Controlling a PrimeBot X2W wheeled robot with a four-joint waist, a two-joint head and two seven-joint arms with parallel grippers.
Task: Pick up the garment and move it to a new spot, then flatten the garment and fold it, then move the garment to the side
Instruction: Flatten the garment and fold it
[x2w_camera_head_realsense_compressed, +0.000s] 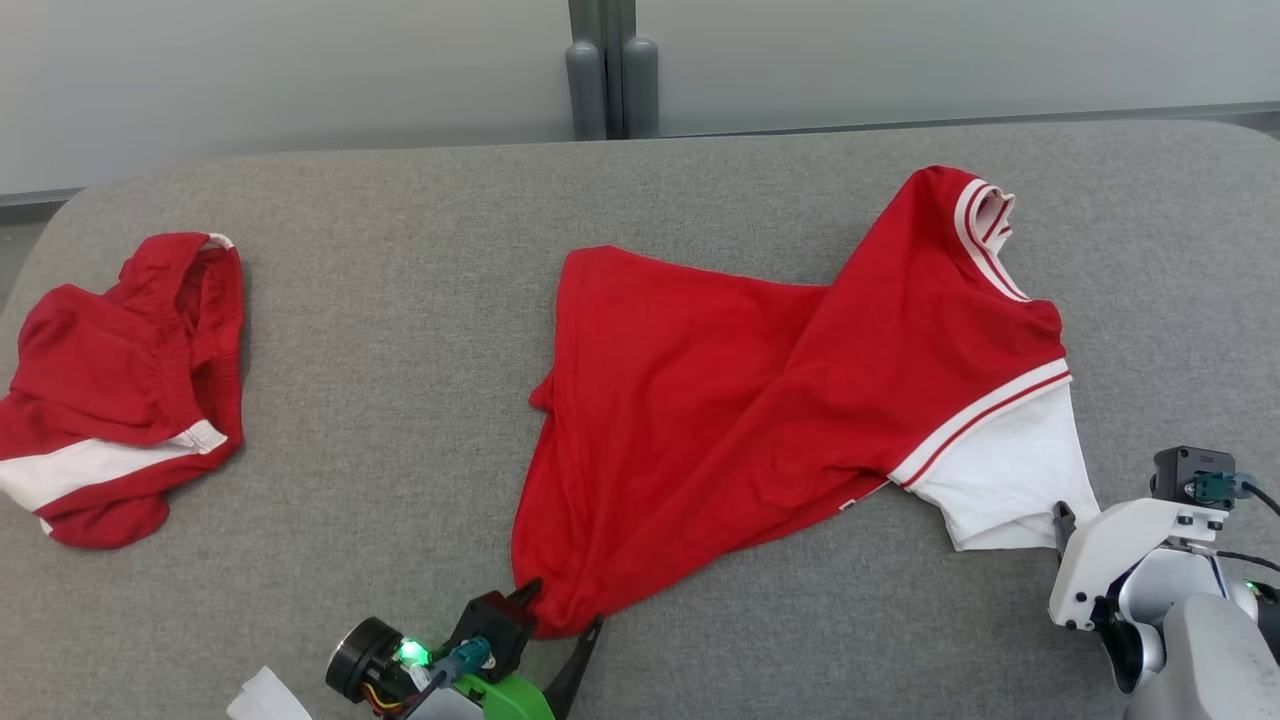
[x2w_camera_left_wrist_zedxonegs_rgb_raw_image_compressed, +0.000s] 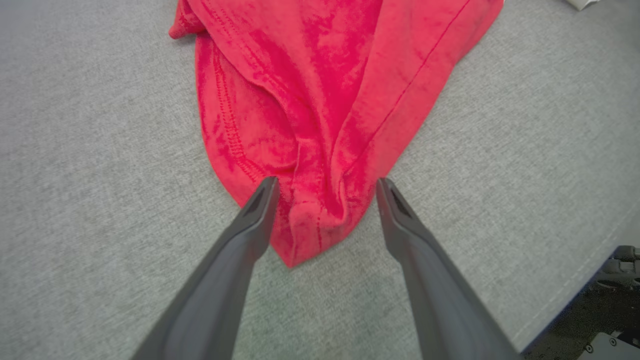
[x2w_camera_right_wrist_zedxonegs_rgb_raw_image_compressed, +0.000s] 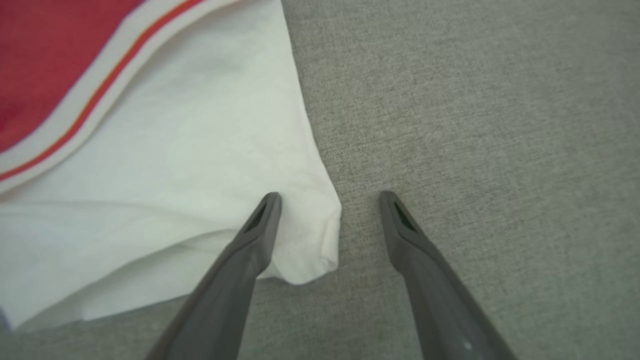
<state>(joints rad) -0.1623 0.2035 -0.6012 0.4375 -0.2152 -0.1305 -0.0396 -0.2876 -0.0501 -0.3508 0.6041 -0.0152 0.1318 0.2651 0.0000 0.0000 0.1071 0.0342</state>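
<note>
Left claw (x2w_camera_left_wrist_zedxonegs_rgb_raw_image_compressed: 326, 180) and right claw (x2w_camera_right_wrist_zedxonegs_rgb_raw_image_compressed: 329, 195) both gape wide, straddling the red hem corner (x2w_camera_left_wrist_zedxonegs_rgb_raw_image_compressed: 310, 235) and the white corner (x2w_camera_right_wrist_zedxonegs_rgb_raw_image_compressed: 315, 240) of the shirt (x2w_camera_head_realsense_compressed: 760, 400) spread across the grey surface (x2w_camera_head_realsense_compressed: 400, 320), which looks light, soft and limp, likely to sag unless pinched at those bunched corners.

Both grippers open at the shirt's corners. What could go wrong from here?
1. Right gripper: only the tip of the sleeve lies between its open fingers, so closing may catch too little and slip.
2. Left gripper straddles a bunched hem corner; it may pinch several layers, so the shirt won't spread flat.
3. The shirt looks twisted mid-body; lifting could keep that twist.
</note>
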